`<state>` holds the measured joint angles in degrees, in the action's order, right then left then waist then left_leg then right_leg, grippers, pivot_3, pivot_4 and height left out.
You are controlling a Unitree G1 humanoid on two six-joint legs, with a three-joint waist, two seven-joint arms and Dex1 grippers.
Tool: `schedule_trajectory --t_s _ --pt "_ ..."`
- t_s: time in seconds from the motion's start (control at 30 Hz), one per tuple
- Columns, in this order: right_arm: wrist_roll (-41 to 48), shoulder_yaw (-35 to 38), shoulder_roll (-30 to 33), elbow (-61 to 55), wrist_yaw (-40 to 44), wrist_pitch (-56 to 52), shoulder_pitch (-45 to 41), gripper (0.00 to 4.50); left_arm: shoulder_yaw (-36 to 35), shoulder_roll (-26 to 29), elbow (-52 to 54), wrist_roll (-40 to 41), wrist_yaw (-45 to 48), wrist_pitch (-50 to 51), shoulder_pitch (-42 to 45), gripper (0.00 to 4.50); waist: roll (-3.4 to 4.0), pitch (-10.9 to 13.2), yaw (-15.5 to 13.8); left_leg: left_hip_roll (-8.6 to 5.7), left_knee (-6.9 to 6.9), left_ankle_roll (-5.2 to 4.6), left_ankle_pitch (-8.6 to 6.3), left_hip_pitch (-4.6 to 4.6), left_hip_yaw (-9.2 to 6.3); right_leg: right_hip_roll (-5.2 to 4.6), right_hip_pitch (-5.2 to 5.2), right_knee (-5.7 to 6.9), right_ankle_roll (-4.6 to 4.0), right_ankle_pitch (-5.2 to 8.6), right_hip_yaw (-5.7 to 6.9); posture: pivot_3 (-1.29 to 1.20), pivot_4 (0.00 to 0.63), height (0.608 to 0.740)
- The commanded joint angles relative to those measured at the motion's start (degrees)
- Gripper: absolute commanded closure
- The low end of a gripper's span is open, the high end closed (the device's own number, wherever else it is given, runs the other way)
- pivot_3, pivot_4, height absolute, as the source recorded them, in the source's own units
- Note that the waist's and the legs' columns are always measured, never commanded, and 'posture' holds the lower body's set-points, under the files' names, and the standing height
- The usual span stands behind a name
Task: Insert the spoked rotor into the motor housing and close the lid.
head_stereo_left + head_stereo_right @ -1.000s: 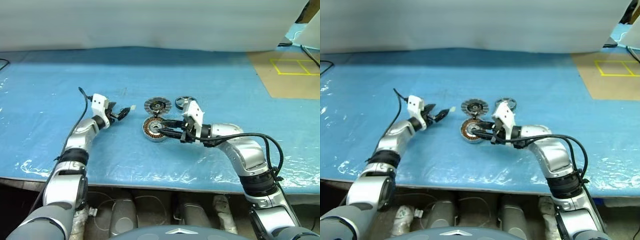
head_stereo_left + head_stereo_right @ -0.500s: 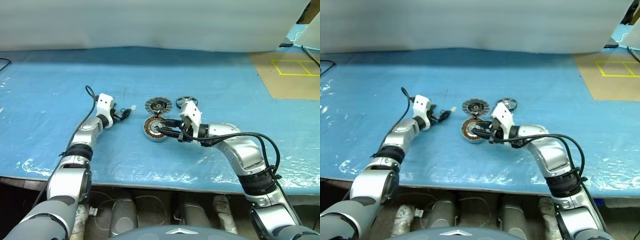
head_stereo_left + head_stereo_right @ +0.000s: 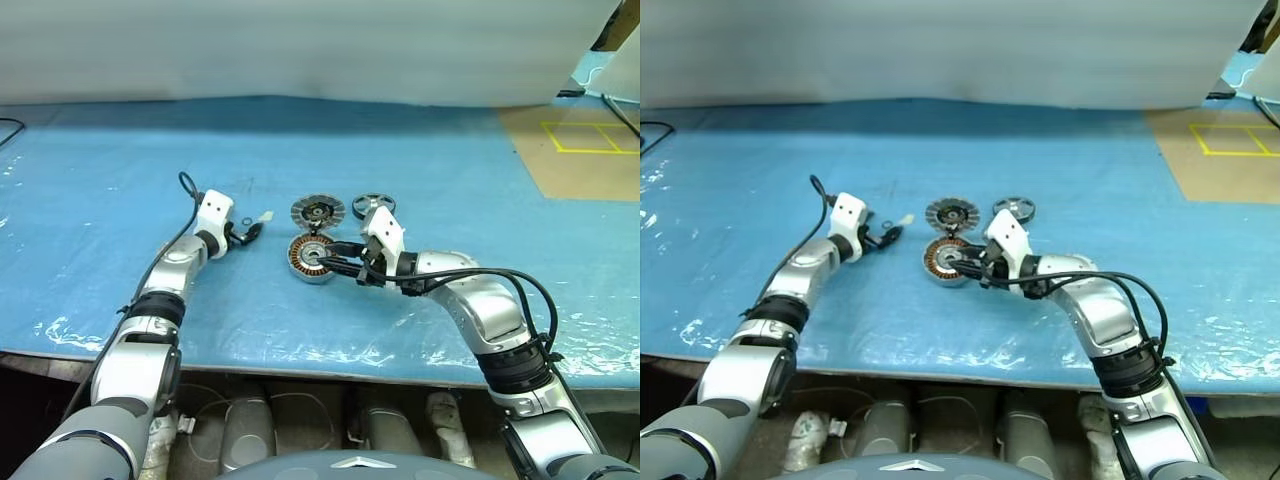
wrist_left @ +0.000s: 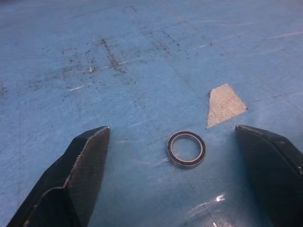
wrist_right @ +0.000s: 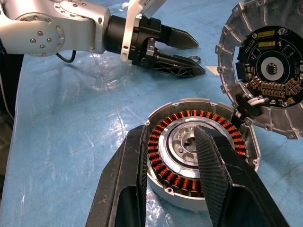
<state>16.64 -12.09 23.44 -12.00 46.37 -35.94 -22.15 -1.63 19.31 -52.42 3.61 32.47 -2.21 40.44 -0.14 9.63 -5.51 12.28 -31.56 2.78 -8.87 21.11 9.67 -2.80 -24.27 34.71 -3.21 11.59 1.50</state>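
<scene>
While the right pincer (image 5: 182, 189) hovers part open over the motor housing (image 5: 165, 177), the spoked rotor (image 5: 265, 71) lies just beyond it. Apart, the left pincer (image 4: 180, 161) straddles a small ring (image 4: 186, 149) on the desk (image 4: 142, 56).

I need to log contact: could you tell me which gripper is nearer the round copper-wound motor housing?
Right. The right gripper hovers part open just above the copper-wound motor housing; the left gripper sits open, well apart on the housing's left.
</scene>
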Motion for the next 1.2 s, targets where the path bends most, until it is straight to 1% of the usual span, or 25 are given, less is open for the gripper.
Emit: schedule_trajectory --t_s 0.03,0.27,0.47,0.63,0.67,0.73,0.8,0.87,0.93,1.0,1.07,1.2 --pt "0.0 -0.1 0.2 -1.0 -0.1 1.3 -0.4 2.88 1.5 0.4 -2.1 -2.2 -0.4 1.5 -1.6 1.49 -0.01 0.0 0.0 -0.01 0.0 0.0 0.0 -0.03 0.0 0.0 0.01 0.0 0.01 0.0 0.0 0.0 0.15 0.74" --pt "0.1 -0.1 0.5 -1.1 -0.1 1.3 -0.4 2.88 1.6 0.8 -2.2 -2.0 -0.6 2.5 -2.6 3.77 -0.01 0.0 0.1 -0.02 0.05 0.0 0.0 -0.09 -0.01 -0.01 0.02 0.0 0.02 0.01 0.0 0.0 0.15 0.74" --pt "0.1 -0.3 0.6 -0.8 0.3 1.5 -0.6 2.88 2.0 1.1 -2.5 -2.9 -1.5 1.5 -3.2 3.82 -0.01 0.0 0.2 -0.06 0.23 -0.01 0.0 -0.13 -0.01 -0.01 0.02 -0.08 0.03 0.01 -0.01 0.0 0.15 0.74" --pt "-0.1 -0.5 0.6 -0.6 0.4 1.8 -0.4 2.88 2.0 1.0 -0.5 -1.6 2.6 0.8 -4.4 3.82 -0.02 0.0 0.3 -0.07 0.28 -0.01 0.0 -0.14 -0.01 -0.01 0.01 -0.15 0.03 0.01 -0.02 0.0 0.15 0.74" --pt "-0.1 -0.5 0.6 -0.5 0.4 1.8 -0.5 2.88 2.1 1.0 -0.6 -2.2 1.1 1.4 -4.3 3.82 -0.02 0.0 0.3 -0.07 0.33 -0.01 0.0 -0.13 -0.01 -0.01 0.01 -0.21 0.04 0.02 -0.02 0.0 0.15 0.74" --pt "0.0 -0.5 0.7 -0.4 0.4 1.8 -0.5 2.88 2.4 0.9 0.5 -1.7 3.7 0.7 -4.7 3.82 -0.01 0.0 0.2 -0.1 0.39 -0.01 0.0 -0.11 0.0 -0.02 0.01 -0.29 0.08 0.05 -0.02 0.0 0.15 0.74" --pt "0.0 -0.5 0.7 -0.3 0.4 1.8 -0.5 2.88 2.3 0.9 1.8 -1.7 3.9 0.0 -5.2 3.82 -0.01 0.0 0.2 -0.11 0.47 0.0 0.0 -0.08 0.0 -0.02 0.01 -0.36 0.09 0.06 -0.02 0.0 0.15 0.74" --pt "0.0 -0.2 0.6 -0.1 0.2 2.2 -0.5 2.88 0.2 0.1 4.6 1.8 7.0 -2.4 -6.0 3.82 -0.01 0.0 0.2 -0.13 0.54 0.0 0.0 -0.05 0.0 -0.02 -0.01 -0.43 0.08 0.06 -0.02 0.0 0.15 0.74" --pt "0.1 0.4 0.7 0.0 0.2 2.6 -0.5 2.88 -2.1 -0.3 8.6 6.2 11.3 -2.2 -7.4 3.82 -0.01 0.0 0.1 -0.14 0.61 0.0 0.0 0.03 0.0 -0.02 -0.04 -0.54 0.07 0.05 -0.01 0.0 0.15 0.74" --pt "0.6 1.0 0.9 0.1 0.2 2.6 -0.5 2.88 -2.8 0.2 11.0 7.3 12.9 -3.2 -8.7 3.82 -0.01 0.0 0.1 -0.14 0.65 0.01 0.0 0.13 0.0 -0.02 -0.08 -0.62 -0.24 -0.13 -0.01 0.0 0.15 0.74" --pt "0.5 1.3 1.3 0.1 0.2 2.9 -0.5 2.88 -3.1 1.1 13.3 9.0 16.0 -2.5 -10.0 3.82 -0.01 0.0 0.1 -0.12 0.66 0.01 0.0 0.2 0.0 -0.02 -0.11 -0.67 -0.29 -0.16 0.02 0.0 0.15 0.74" --pt "1.7 2.6 2.0 -0.6 0.6 2.1 -0.6 2.88 -4.6 1.8 21.6 14.3 22.3 -2.1 -12.6 3.82 -0.04 0.0 0.1 -0.08 0.74 0.01 0.0 0.24 0.0 -0.02 -0.14 -0.77 -0.29 -0.16 0.06 0.0 0.15 0.74"
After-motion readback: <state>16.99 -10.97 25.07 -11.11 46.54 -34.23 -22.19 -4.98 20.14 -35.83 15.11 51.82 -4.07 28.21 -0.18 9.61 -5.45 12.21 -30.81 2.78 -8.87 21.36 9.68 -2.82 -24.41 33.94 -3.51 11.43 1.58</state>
